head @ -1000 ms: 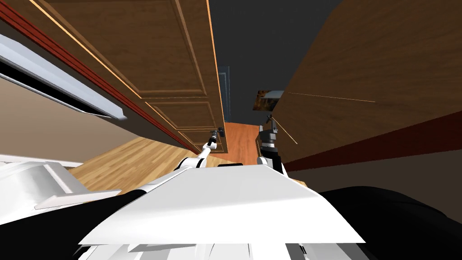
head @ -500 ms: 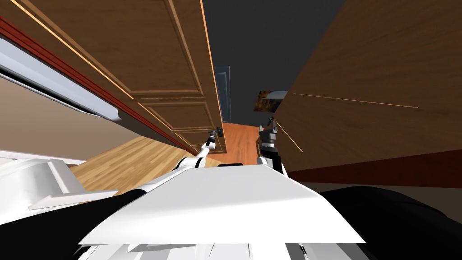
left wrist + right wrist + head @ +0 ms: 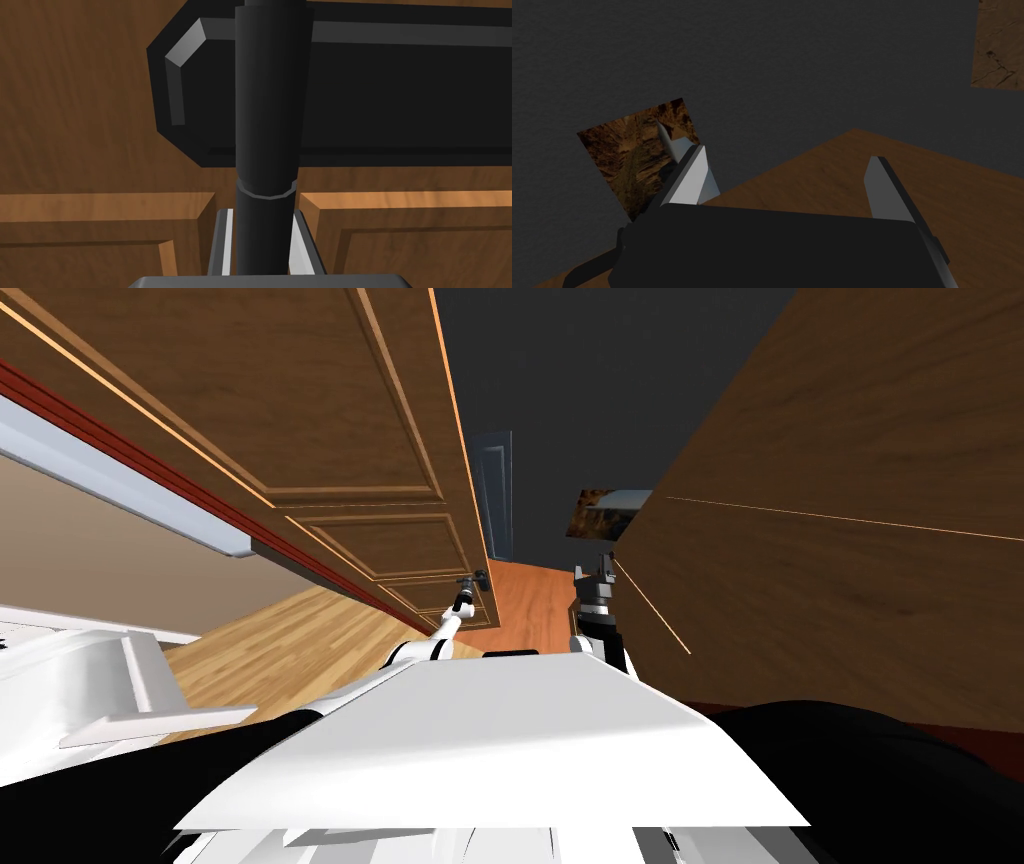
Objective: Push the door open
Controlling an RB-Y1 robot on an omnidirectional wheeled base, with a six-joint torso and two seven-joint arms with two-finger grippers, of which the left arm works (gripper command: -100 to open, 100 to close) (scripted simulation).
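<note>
Head view: left claw [image 3: 467,586] around door-edge handle [image 3: 485,580]

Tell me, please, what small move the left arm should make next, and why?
Probably push the black handle forward, swinging the door wider: the left gripper is shut on the handle, and the opening beside the door's edge looks narrow. The right gripper is open, idle.

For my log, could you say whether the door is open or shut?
Open: floor and dark wall show past the door.

Dim, flat light; splayed edges.
</note>
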